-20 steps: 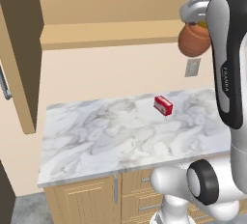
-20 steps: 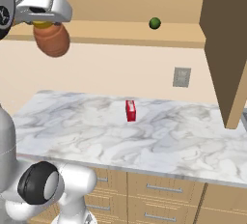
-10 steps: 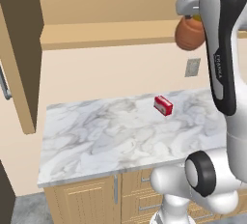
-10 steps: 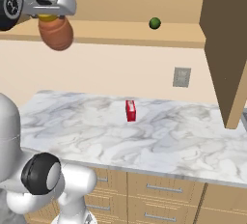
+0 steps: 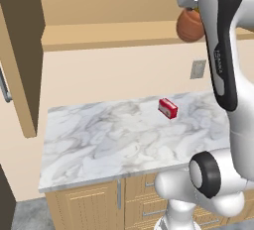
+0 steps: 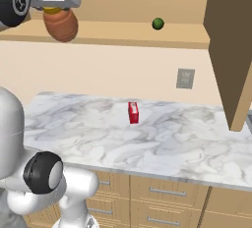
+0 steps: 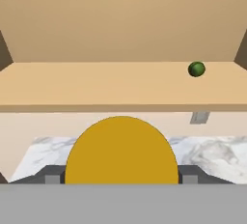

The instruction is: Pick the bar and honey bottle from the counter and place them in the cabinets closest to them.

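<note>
We can read text in only one place. The robot arm (image 5: 221, 50), below the claw in the left base view, carries the name FRANKA down its white link. The red box (image 5: 167, 108) on the counter (image 5: 99, 144), well below the claw, shows pale patches on its face, but we cannot read them.

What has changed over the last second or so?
The tool has carried the honey bottle higher, up to the cabinet shelf, still gripping it. The red box on the counter and the green ball haven't moved.
</note>
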{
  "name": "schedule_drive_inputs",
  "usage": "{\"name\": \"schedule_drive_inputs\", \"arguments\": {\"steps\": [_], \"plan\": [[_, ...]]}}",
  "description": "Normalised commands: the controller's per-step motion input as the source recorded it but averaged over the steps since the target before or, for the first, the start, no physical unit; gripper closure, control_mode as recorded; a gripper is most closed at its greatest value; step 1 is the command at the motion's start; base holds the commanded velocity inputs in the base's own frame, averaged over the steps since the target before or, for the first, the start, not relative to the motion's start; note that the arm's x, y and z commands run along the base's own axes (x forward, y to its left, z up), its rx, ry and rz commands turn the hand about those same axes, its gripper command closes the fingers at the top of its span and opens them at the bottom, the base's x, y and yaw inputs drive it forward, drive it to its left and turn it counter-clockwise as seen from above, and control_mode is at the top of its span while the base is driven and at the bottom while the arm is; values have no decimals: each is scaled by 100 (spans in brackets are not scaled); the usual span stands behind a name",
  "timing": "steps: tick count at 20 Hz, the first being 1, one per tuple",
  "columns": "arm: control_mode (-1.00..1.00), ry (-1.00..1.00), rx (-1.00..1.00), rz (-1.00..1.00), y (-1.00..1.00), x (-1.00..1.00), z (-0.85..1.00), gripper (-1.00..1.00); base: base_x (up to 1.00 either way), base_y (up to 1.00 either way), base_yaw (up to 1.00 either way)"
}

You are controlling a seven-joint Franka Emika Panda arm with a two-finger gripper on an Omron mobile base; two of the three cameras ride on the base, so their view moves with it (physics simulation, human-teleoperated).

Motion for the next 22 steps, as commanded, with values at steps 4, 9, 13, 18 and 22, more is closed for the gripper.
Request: {"name": "schedule_drive_inputs", "arguments": {"steps": [4, 9, 13, 18, 22], "plan": [[-100, -6, 0, -1, 3, 22, 0, 100, 0, 0, 0], [-100, -5, 0, 0, 6, 31, -1, 100, 0, 0, 0], [-100, -3, 0, 0, 5, 23, -22, 100, 0, 0, 0], [-100, -3, 0, 0, 2, 18, -21, 100, 0, 0, 0], [-100, -1, 0, 0, 0, 37, 2, 100, 0, 0, 0]]}}
